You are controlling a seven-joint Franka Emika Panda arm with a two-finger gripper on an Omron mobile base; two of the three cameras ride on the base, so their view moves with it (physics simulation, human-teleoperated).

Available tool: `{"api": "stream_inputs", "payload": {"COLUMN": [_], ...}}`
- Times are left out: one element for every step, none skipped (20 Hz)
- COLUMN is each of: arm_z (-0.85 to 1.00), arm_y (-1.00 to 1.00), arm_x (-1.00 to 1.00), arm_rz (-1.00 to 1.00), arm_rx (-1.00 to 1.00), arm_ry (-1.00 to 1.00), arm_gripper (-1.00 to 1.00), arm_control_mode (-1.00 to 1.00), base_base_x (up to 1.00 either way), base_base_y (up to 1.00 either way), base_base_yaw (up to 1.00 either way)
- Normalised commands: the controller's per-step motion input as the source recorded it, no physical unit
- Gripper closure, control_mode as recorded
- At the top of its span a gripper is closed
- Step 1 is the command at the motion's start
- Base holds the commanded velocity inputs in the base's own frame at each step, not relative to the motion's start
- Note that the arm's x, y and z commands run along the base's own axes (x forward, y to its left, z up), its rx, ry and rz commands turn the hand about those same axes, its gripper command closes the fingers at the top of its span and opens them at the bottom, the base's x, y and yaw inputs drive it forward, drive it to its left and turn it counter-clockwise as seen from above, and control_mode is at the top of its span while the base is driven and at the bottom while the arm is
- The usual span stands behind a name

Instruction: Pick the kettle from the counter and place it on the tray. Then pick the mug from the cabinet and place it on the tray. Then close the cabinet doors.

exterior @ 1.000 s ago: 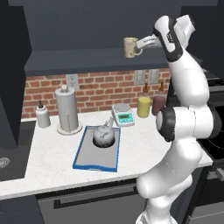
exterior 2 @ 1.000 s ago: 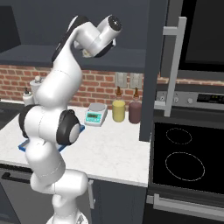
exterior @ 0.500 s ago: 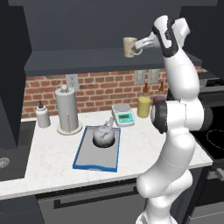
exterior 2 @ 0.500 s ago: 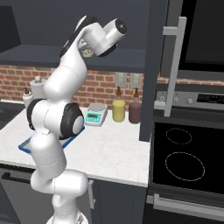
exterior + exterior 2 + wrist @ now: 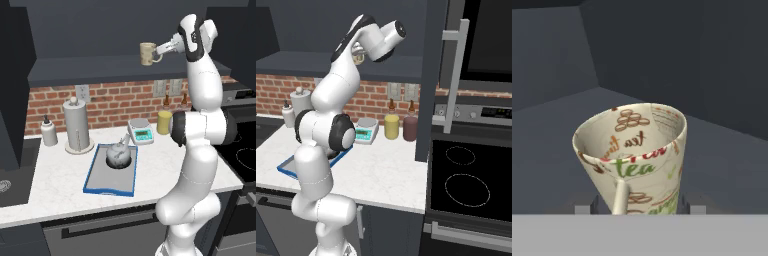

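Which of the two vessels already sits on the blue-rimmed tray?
The squat silver-grey metal kettle sits on the tray; the beige ceramic mug is near the gripper.

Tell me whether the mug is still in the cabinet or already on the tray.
Neither on the tray nor set down: the mug is upright in the claw, above the cabinet shelf's front edge. The tray holds the kettle.

one mug (image 5: 147, 53), one kettle (image 5: 119, 155), one tray (image 5: 100, 185), one scale (image 5: 140, 132), one paper-towel cylinder (image 5: 76, 125), two condiment bottles (image 5: 391, 105)
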Motion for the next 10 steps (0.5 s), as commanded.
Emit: {"api": "stream_inputs", "payload": {"arm_z": [-0.05, -0.09, -0.11, -0.09, -0.06, -0.04, -0.04, -0.05, -0.02, -0.06], "arm_y": [0.28, 0.27, 0.25, 0.23, 0.24, 0.23, 0.29, 0.29, 0.27, 0.29], "arm_x": [0.0, 0.0, 0.0, 0.0, 0.0, 0.0, 0.0, 0.0, -0.09, -0.12], "arm_rz": [0.03, 0.02, 0.02, 0.0, 0.0, 0.0, 0.0, 0.0, 0.0, 0.0], "arm_rx": [0.0, 0.0, 0.0, 0.01, 0.0, 0.0, 0.0, 0.0, 0.0, 0.0], "arm_ry": [-0.11, -0.11, -0.11, -0.13, -0.17, -0.19, -0.18, -0.17, -0.18, -0.16], "arm_gripper": [1.0, 1.0, 1.0, 1.0, 1.0, 1.0, 1.0, 1.0, 1.0, 1.0], "arm_control_mode": [-1.0, -1.0, -1.0, -1.0, -1.0, -1.0, -1.0, -1.0, -1.0, -1.0], "base_base_x": [0.0, 0.0, 0.0, 0.0, 0.0, 0.0, 0.0, 0.0, 0.0, 0.0], "base_base_y": [0.0, 0.0, 0.0, 0.0, 0.0, 0.0, 0.0, 0.0, 0.0, 0.0], "base_base_yaw": [0.0, 0.0, 0.0, 0.0, 0.0, 0.0, 0.0, 0.0, 0.0, 0.0]}}
